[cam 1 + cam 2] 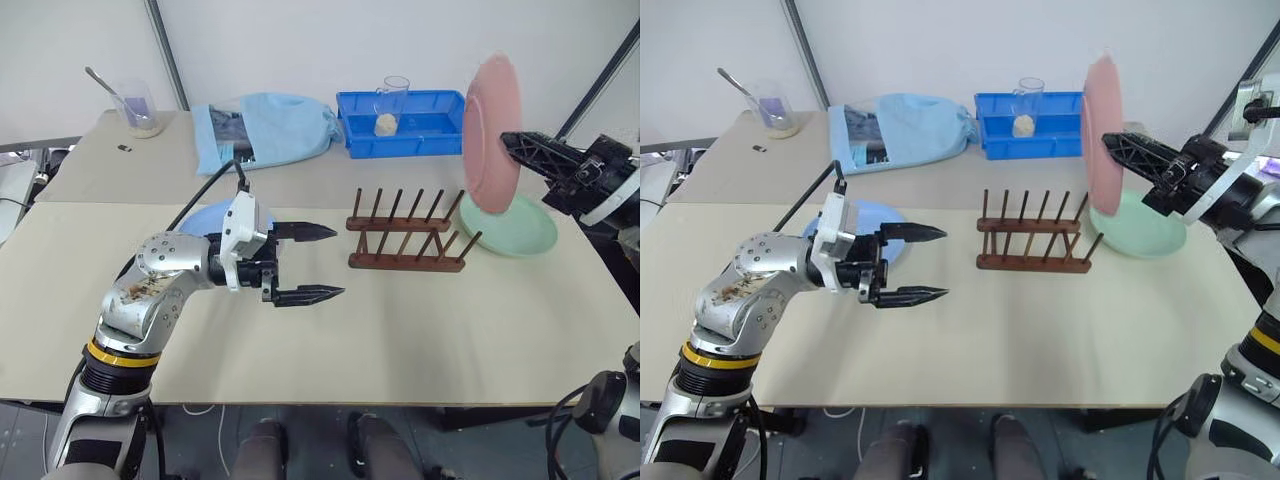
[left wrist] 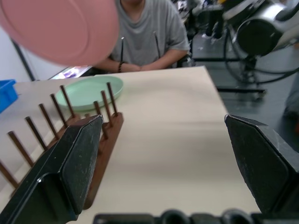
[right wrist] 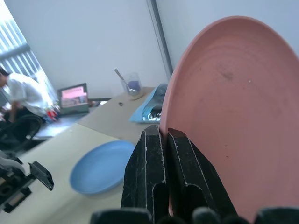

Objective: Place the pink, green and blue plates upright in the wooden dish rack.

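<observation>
Right gripper [image 1: 1115, 142] clamped on pink plate [image 1: 490, 133] rim, holding it upright above green plate [image 1: 520, 228], rack [image 1: 408, 243] just beside. Left gripper [image 1: 325, 263] spread wide, empty, blue plate [image 1: 872, 222] behind it.

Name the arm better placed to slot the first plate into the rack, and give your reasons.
Right. The right gripper is clamped on the pink plate, held upright beside the wooden dish rack. The left gripper is open and holds nothing.
</observation>
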Available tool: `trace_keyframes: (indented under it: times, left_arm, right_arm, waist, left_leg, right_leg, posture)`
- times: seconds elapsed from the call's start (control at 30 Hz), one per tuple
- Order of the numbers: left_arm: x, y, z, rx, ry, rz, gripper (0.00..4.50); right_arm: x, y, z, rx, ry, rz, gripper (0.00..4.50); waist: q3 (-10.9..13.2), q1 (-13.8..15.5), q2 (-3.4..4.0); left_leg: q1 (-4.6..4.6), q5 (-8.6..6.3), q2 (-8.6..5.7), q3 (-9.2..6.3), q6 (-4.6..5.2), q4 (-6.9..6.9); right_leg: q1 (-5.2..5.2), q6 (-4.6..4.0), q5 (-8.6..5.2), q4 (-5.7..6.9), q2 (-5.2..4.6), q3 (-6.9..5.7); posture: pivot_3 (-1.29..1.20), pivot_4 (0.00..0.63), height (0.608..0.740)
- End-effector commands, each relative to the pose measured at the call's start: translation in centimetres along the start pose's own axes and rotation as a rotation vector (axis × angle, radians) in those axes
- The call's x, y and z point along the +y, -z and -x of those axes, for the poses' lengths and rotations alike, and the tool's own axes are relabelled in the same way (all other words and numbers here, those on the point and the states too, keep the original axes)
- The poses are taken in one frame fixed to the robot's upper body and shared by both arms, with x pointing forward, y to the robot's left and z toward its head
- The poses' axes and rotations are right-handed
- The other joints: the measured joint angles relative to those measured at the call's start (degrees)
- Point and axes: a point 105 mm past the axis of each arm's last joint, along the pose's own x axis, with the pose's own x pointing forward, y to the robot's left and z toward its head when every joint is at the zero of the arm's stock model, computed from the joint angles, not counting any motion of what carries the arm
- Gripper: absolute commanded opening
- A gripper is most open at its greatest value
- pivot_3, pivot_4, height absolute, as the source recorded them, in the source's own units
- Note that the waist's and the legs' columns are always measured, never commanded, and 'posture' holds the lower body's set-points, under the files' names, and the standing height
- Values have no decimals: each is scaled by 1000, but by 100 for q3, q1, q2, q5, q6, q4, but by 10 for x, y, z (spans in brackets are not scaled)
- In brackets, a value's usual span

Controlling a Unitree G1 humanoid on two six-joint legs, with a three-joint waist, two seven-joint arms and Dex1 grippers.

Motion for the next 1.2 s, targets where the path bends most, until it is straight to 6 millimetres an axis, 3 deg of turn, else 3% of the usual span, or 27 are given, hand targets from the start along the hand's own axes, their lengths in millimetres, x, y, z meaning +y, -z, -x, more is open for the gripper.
trace_keyframes:
  times: [0.03, 0.4, 1.2]
  left_arm:
    - [-5, -19, -3, -40, 49, -19, 4500]
    - [-5, -25, -8, -47, 93, -20, 4500]
    - [-3, -32, -8, -76, 92, -41, 4500]
  right_arm:
    - [-2, -11, 7, -46, -32, -62, 13]
    - [-14, -4, 8, -12, -45, -171, 13]
    - [-54, 0, -11, 59, 22, -292, 13]
  waist:
    - [0, 0, 0]
    - [0, -28, 0]
    - [0, -29, 0]
  left_leg:
    - [1, 0, 0, -1, 0, 0]
    - [7, 1, 2, -2, 1, 3]
    - [4, 1, 1, 0, 1, 2]
  right_leg:
    - [0, 1, 0, 1, 1, -1]
    - [1, 0, 0, 12, 6, 2]
    - [-1, 1, 0, 7, 7, 3]
  posture:
    - [0, 150, 720]
    - [0, 150, 720]
    - [0, 150, 720]
